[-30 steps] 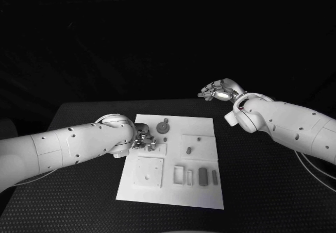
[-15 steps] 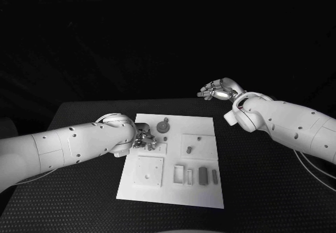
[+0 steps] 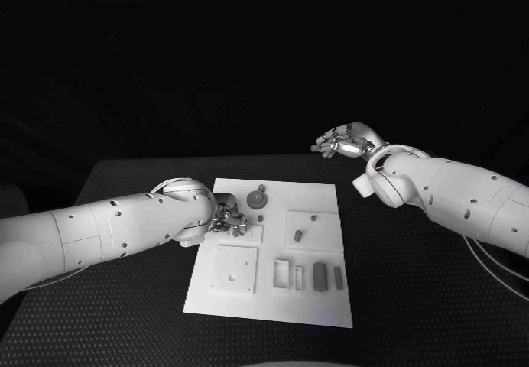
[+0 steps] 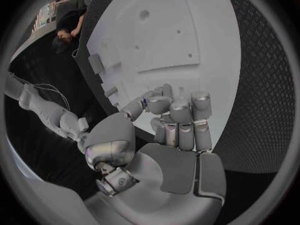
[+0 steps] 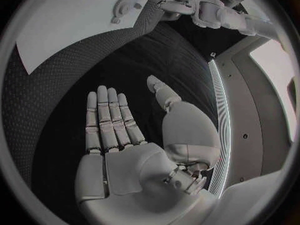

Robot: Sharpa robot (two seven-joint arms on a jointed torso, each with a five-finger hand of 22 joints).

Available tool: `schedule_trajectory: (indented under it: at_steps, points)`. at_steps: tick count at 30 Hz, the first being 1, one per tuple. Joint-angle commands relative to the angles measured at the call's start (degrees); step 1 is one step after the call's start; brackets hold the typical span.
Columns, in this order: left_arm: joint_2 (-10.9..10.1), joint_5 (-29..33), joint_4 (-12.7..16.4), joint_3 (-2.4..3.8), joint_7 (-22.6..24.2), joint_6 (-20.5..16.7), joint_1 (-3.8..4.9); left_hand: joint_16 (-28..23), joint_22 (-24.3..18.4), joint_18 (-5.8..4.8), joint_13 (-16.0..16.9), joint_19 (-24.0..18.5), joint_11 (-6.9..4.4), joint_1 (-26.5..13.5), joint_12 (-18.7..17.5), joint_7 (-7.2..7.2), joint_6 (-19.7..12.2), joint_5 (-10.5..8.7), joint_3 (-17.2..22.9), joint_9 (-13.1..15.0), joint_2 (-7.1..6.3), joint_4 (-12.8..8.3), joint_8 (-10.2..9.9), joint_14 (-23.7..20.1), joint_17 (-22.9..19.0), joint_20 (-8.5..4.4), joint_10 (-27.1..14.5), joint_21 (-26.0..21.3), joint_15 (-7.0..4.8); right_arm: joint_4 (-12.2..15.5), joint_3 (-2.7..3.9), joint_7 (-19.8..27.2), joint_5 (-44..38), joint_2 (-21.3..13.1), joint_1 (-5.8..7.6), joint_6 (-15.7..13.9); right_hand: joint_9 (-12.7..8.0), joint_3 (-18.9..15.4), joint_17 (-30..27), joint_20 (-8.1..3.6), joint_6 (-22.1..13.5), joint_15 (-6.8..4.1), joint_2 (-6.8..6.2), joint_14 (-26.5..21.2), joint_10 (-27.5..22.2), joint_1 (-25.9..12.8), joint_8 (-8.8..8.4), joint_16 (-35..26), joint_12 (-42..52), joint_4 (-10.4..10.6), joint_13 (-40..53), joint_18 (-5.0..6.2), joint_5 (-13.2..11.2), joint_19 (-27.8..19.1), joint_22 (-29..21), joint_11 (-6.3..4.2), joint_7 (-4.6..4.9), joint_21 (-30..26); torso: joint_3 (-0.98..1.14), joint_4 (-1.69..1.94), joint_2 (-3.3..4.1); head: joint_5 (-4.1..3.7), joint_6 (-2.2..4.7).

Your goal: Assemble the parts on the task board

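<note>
Under the left hand (image 3: pixel 228 220) lies the task board (image 3: pixel 319 310), a white rectangular plate in the middle of the black table (image 3: pixel 419 306). It carries raised white blocks and recesses: a square block (image 3: pixel 236 269) on the robot's side of the hand, another block (image 3: pixel 312 229) to the hand's right, and a row of two empty white open boxes with two grey blocks beside them. A round grey part (image 3: pixel 256 200) sits just beyond the hand. The left hand's fingers (image 4: pixel 180 120) are curled together low over the board; whether they pinch anything I cannot tell. The right hand (image 3: pixel 345 142) hangs well apart, beyond the board's far right corner, part open with fingers (image 5: pixel 107 117) loosely bent, holding nothing.
</note>
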Motion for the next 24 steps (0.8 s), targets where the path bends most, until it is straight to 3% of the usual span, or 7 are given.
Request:
schedule_trajectory:
  at_steps: [1, 16, 19, 24]
  points:
    - [0.08, -0.83, 0.38, -0.30, -0.02, 2.88, -0.48, 0.38, 0.96, 0.56, -0.06, -0.20, -1.13, 0.76, 0.42, -5.49, 11.98, 0.36, 0.18, 0.07, 0.85, -0.28, 0.22, 0.62, -0.10, -5.02, -0.65, 0.24, -0.51, 0.01, 0.03, 0.67, -0.01, 0.04, 0.00, 0.82, -0.09, 0.10, -0.06, 0.33, -0.16, 0.29, 0.13, 0.00, 0.36, 0.54, 0.22, -0.02, -0.08, 0.00, -0.08, 0.13, 0.22, -0.11, 0.10, 0.03, 0.75, -0.36, -0.03, -0.03, 0.02, -0.04, -0.09]
    - [0.21, -1.13, 0.40, -0.29, -0.38, 3.56, -0.48, 0.63, 0.96, 0.56, -0.16, -0.20, -1.22, 0.99, 0.80, -5.58, 12.08, 1.03, 0.21, 0.20, 0.76, -0.41, 0.57, 0.67, -0.14, -4.97, -0.66, 0.32, -0.59, 0.05, 0.03, 0.67, -0.01, 0.04, 0.00, 0.92, -0.12, 0.09, -0.13, 0.36, -0.14, 0.31, 0.16, -0.03, 0.37, 0.52, 0.24, -0.01, -0.06, 0.01, -0.18, 0.14, 0.25, -0.13, 0.11, 0.04, 0.75, -0.39, 0.01, 0.01, 0.00, -0.18, -0.13]
    - [0.27, -1.10, 0.39, -0.29, -0.33, 3.25, -0.48, 0.65, 0.90, 0.52, -0.30, -0.24, -1.18, 0.70, 0.97, -5.56, 11.96, 0.05, -0.11, 0.22, 0.80, 0.15, 0.70, 0.59, -0.26, -4.90, -0.75, 0.28, -0.53, 0.06, 0.03, 0.65, -0.01, 0.01, 0.00, 0.92, -0.13, 0.10, -0.14, 0.36, -0.14, 0.31, 0.17, -0.03, 0.37, 0.52, 0.24, 0.00, -0.06, 0.01, -0.20, 0.14, 0.25, -0.14, 0.12, 0.05, 0.75, -0.39, 0.02, -0.01, 0.00, -0.16, -0.22]
    - [0.46, -0.60, 0.21, -0.29, -0.37, 3.78, -0.48, 0.83, 0.85, 0.53, -0.79, -0.50, -1.16, -1.09, 1.43, -5.54, 11.82, -5.46, -0.85, 0.24, 1.19, 2.34, 1.13, 0.43, -0.56, -4.77, -0.95, 0.14, -0.37, 0.06, 0.03, 0.60, 0.11, -0.05, 0.00, 0.98, -0.14, 0.12, -0.17, 0.37, -0.13, 0.31, 0.17, -0.04, 0.37, 0.56, 0.25, 0.00, -0.05, -0.01, -0.26, 0.16, 0.26, -0.15, 0.13, 0.05, 0.75, -0.40, 0.01, 0.00, -0.02, -0.07, -0.22]
